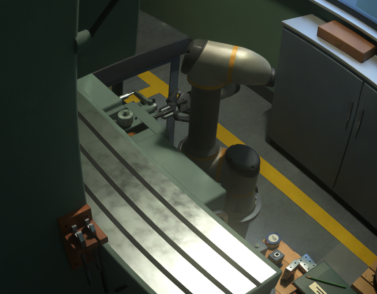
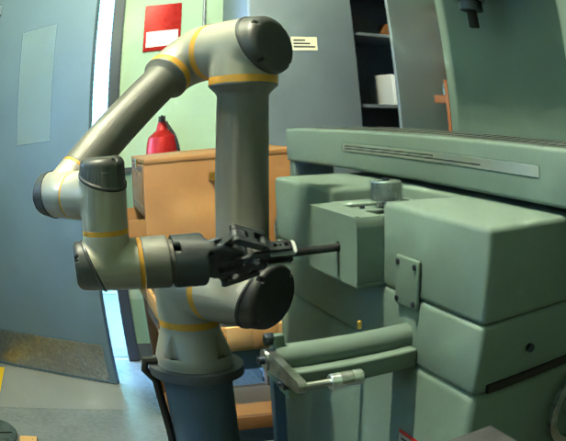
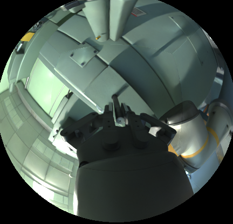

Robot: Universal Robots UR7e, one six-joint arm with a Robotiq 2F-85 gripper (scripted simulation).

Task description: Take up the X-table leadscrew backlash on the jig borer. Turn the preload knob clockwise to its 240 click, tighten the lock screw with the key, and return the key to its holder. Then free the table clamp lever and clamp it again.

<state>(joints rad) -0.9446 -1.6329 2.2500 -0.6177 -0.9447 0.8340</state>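
Note:
The key (image 2: 312, 248) (image 1: 161, 113) (image 3: 116, 105) is a dark rod that sticks out level from the end face of the green screw housing (image 2: 345, 232), and its handle end lies between the fingers of my gripper (image 2: 279, 251) (image 1: 173, 111) (image 3: 117, 115), which is open around it and holds nothing. The key's far tip sits in the lock screw hole. The knurled preload knob (image 2: 386, 189) (image 1: 124, 116) stands on top of the housing, just behind. The table clamp lever (image 2: 316, 377) with its metal grip lies low at the machine's front. The red-brown key holder (image 1: 81, 235) hangs on the machine column.
The housing face stands right before the fingers. My own arm's shoulder (image 2: 264, 296) sits just under the wrist. The long slotted table (image 1: 169, 215) runs above. Cabinets (image 1: 324, 120) stand across the yellow floor line. A crate (image 2: 179, 190) is behind the arm.

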